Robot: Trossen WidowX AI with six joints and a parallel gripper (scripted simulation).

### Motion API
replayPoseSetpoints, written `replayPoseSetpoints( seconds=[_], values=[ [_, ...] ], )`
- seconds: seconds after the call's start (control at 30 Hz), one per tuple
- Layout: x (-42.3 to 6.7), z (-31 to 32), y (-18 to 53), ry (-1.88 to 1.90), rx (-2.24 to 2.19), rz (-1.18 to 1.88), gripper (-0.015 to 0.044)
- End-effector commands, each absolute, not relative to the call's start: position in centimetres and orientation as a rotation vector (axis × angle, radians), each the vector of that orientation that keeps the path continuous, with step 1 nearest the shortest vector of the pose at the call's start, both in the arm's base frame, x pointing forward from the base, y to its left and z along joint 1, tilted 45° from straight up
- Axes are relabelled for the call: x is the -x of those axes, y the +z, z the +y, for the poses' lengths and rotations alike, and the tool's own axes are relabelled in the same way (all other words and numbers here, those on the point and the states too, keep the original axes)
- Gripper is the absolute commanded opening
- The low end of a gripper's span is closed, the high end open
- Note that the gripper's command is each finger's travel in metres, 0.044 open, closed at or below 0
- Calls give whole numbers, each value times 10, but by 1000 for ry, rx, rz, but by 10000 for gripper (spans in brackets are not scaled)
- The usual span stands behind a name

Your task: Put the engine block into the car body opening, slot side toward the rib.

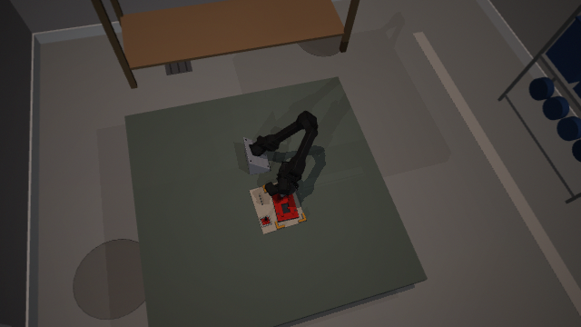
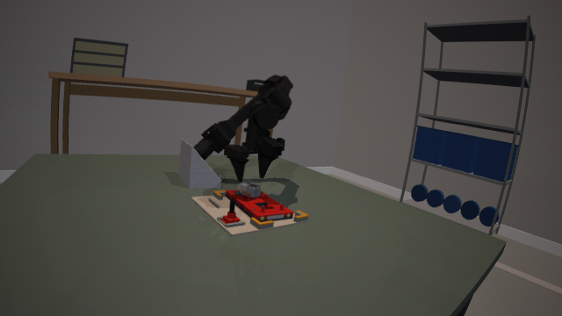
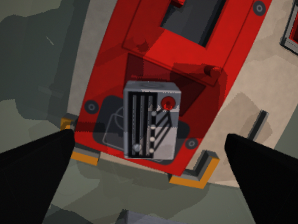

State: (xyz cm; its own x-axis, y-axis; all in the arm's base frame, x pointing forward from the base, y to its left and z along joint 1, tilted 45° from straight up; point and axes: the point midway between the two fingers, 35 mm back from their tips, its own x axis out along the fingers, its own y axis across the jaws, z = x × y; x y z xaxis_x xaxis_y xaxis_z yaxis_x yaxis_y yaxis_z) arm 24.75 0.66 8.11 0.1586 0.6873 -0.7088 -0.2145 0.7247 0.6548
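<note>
The red car body (image 1: 290,213) (image 2: 263,206) (image 3: 156,32) lies on a beige board (image 1: 260,209) (image 2: 241,227). The grey engine block (image 2: 249,190) (image 3: 152,121) sits at the end of the car body nearest the arm, and its top stands above the red surface. How deep it sits, I cannot tell. My gripper (image 1: 275,191) (image 2: 251,177) (image 3: 150,139) is open and empty. It hangs straight above the engine block with one finger on each side, apart from it. In the top view the arm hides the block.
A small red post (image 1: 265,222) (image 2: 230,217) stands on the board beside the car. Orange corner marks (image 2: 301,215) (image 3: 200,172) frame the car. The arm's grey wedge base (image 1: 256,160) (image 2: 195,168) is behind the board. A wooden table (image 2: 145,85) and a shelf rack (image 2: 474,110) stand farther off.
</note>
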Motion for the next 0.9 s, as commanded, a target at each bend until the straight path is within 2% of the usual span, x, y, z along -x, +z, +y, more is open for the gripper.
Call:
replayPoseSetpoints(
  seconds=[0.0, 0.47, 0.87],
  values=[
    [-248, 11, 76, 677, -463, 1256, 440],
    [-251, 25, 62, 678, -464, 1255, 440],
    [-251, 25, 62, 678, -464, 1255, 125]
  ],
)
